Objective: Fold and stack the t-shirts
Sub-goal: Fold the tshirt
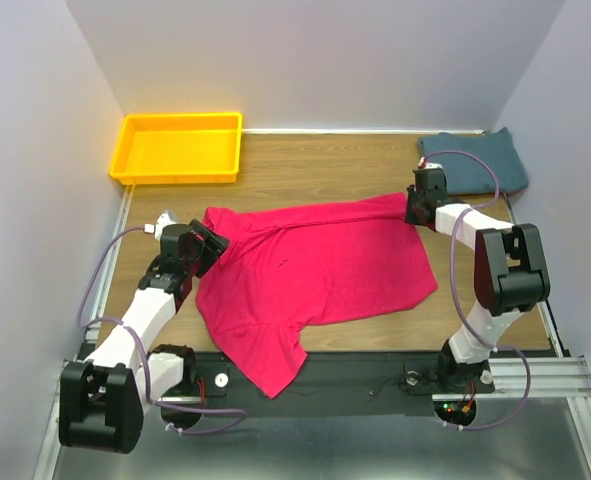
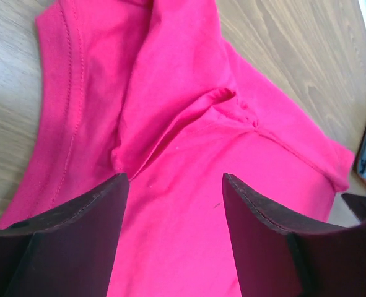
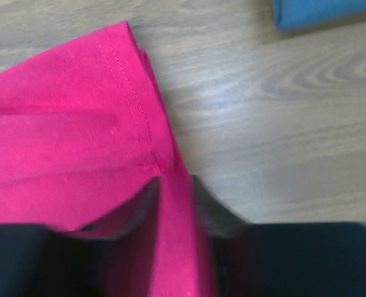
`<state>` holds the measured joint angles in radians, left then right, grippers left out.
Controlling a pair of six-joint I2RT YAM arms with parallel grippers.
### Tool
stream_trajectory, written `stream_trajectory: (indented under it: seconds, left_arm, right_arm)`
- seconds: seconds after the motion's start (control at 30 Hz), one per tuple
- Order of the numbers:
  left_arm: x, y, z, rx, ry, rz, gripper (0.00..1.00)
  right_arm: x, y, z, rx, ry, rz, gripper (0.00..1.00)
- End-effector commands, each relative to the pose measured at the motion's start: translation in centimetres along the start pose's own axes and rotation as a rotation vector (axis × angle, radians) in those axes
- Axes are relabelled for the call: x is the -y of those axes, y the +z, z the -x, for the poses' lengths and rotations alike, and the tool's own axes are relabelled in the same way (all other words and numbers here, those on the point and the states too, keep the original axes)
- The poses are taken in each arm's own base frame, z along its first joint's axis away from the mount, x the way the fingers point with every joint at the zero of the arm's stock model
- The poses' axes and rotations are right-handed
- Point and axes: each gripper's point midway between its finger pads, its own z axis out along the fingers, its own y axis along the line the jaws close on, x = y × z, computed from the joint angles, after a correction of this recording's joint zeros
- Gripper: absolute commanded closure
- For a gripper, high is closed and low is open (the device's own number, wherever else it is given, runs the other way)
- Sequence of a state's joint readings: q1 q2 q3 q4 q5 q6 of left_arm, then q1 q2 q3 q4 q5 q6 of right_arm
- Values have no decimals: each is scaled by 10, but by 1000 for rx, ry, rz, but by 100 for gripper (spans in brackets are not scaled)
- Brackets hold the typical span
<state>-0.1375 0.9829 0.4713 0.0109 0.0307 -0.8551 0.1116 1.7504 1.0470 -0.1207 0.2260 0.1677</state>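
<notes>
Pink shirt [image 1: 315, 275] lies spread flat, mid table [image 1: 305, 170]; one part drapes over the near edge.

L gripper [image 2: 176, 180] is at the shirt's left end. Fingers are spread wide above the cloth, gripping nothing.

R gripper [image 3: 173, 185] is at the shirt's far-right corner. Fingers are close together, opening over the cloth by the stitched hem.

Teal shirt [image 1: 480, 160] is folded at the far-right corner, apart from the pink shirt.

Yellow tray [image 1: 175, 118] sits far left.
</notes>
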Motion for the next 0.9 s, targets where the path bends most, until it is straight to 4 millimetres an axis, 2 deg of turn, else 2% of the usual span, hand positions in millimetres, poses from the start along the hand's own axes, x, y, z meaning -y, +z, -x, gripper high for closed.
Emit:
stream_trajectory:
  seconds: [0.0,0.03,0.1,0.13,0.17,0.23,0.27,0.33,0.43,0.67,0.87]
  left_arm:
    - [14,-5,34,115,84,2,24]
    - [13,-2,38,120,130,20,23]
    - [27,1,56,152,185,21,23]
    - [16,11,55,129,244,84,23]
    - [29,13,68,148,264,81,23]
    - [30,24,75,142,305,116,23]
    - [33,35,80,131,330,135,23]
    - [35,47,86,135,348,150,24]
    - [35,74,95,121,349,190,24]
    - [30,116,92,40,342,215,28]
    - [21,130,83,5,339,237,40]
  right_arm:
    - [5,-23,40,128,59,-11,61]
    - [2,-25,43,135,62,9,59]
    - [-5,-31,53,155,67,46,55]
    - [-10,-35,66,179,77,74,55]
    - [-20,-37,69,178,76,127,55]
    - [-31,-39,78,185,76,182,54]
    - [-38,-38,85,190,82,212,54]
    - [-41,-37,90,193,86,222,54]
    - [-44,-30,98,198,87,224,54]
    - [-48,-10,93,163,88,223,54]
    - [-41,10,74,106,107,205,54]
